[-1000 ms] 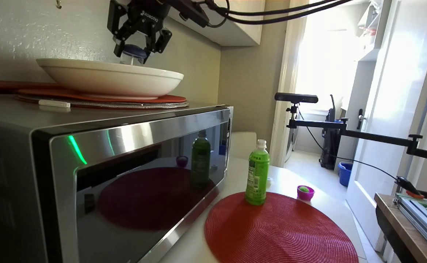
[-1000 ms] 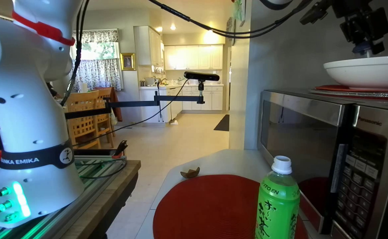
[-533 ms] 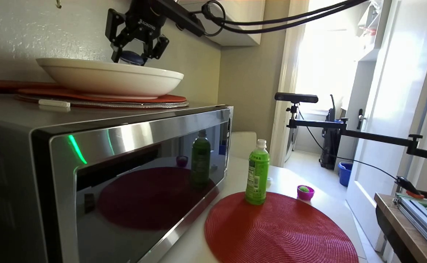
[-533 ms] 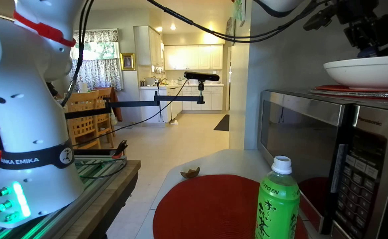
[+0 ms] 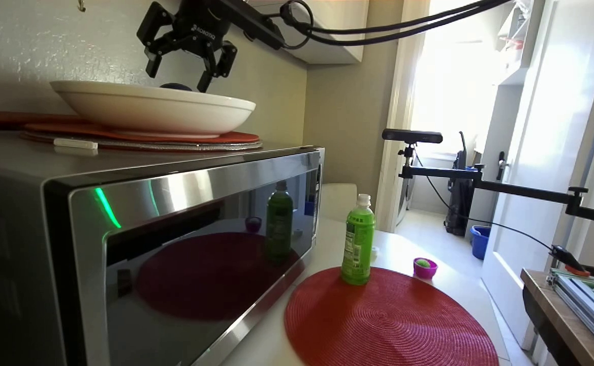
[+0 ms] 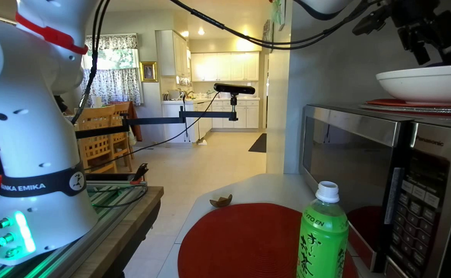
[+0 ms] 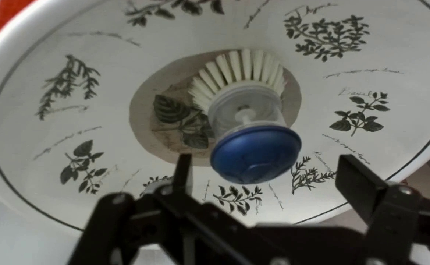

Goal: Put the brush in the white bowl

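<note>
At the left in an exterior view, find a small whitish bar (image 5: pixel 75 144) on the Panasonic microwave (image 5: pixel 200 218), near stacked red mats (image 5: pixel 243 137). Next, on those mats, note the wide white bowl (image 5: pixel 152 109). Look inside it for the blue-knobbed dish brush (image 7: pixel 249 116), over the printed centre in the wrist view; seems to be standing on its bristles. Above the bowl, see the pincer (image 5: pixel 177 82) with fingers wide apart, one on either side of the knob, clamped on nothing. Judge this as the tail of the placing step, with only the withdrawal left. Now raise the pincer straight up with fingers wide, so as not to nudge the knob or catch the rim, then back away. Further right, leave alone the ITO EN green bottle (image 5: pixel 358 246), upright at the edge of a round red woven placemat (image 5: pixel 388 320), and near that the small purple cup (image 5: pixel 425 269) on the surface (image 5: pixel 398 249).
</note>
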Robot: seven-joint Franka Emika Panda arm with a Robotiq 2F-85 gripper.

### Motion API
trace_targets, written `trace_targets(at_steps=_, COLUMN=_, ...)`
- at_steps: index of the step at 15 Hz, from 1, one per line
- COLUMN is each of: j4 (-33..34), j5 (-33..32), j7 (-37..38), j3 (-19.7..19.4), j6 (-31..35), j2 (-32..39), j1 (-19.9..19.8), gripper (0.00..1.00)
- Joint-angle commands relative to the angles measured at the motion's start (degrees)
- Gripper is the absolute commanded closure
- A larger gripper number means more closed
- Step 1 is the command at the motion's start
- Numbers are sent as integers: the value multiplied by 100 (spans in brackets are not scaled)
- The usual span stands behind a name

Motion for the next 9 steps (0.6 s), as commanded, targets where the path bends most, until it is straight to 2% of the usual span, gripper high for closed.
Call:
trace_targets(at_steps=1, j4=-113, j5=-186, j7=185, j3=-99, j6=-24, j2=-192, j1=147, gripper=0)
trace_targets(at_steps=6, j4=-406, j5=-622, j7=551, j3=-177, j6=-491, j2=-748, j1=436, gripper=0)
trace_targets(at_steps=9, j4=-638, j5=-794, j7=775, j3=-21, j6=-835, j2=-1139, j1=496, gripper=0)
